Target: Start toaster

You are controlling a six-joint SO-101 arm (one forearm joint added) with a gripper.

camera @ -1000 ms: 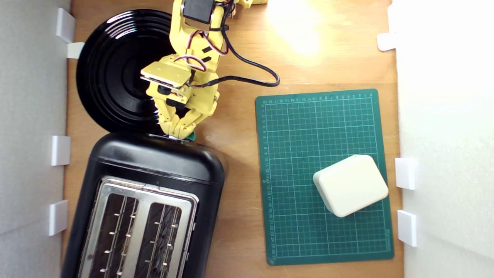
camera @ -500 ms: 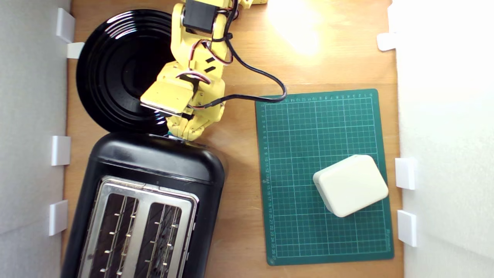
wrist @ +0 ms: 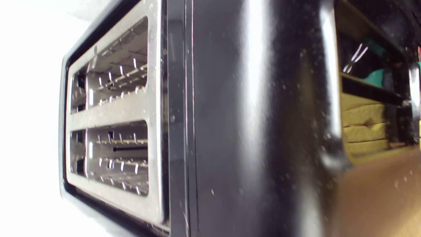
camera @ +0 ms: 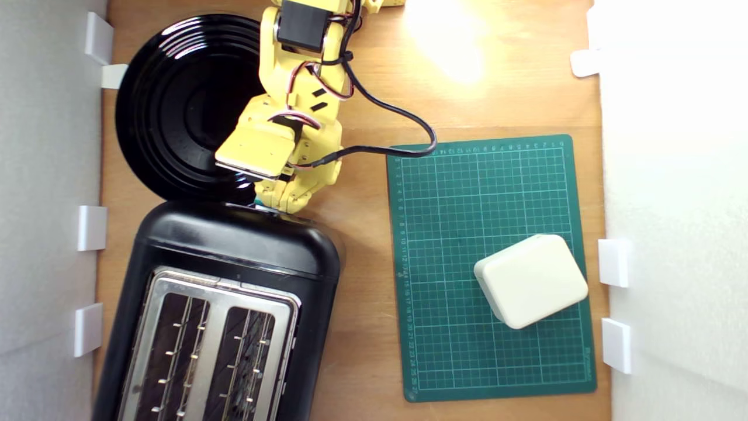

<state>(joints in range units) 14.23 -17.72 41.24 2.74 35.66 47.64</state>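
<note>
The toaster (camera: 234, 280), glossy black with a silver two-slot top, lies in the lower part of the exterior view's left. My yellow gripper (camera: 279, 203) points steeply down at its far end wall, fingers (camera: 290, 194) drawn together and shut. A sliver of the teal lever (camera: 257, 203) peeks out just beside the fingertips; whether they touch it is hidden. In the wrist view the toaster (wrist: 236, 131) fills the frame, slots and wire guides empty. A teal patch (wrist: 375, 77) and a yellow patch show in its glossy end.
A round black plate (camera: 169, 105) lies just behind the toaster, under the arm. A green cutting mat (camera: 485, 187) on the exterior view's right carries a cream box (camera: 530, 279). The arm's black cable (camera: 403, 120) loops onto the mat's corner. White walls with clips edge the wooden table.
The wrist has tipped down further at the toaster's end, so less of the fingers shows from above. The cable has swung right onto the mat. The toaster has not shifted.
</note>
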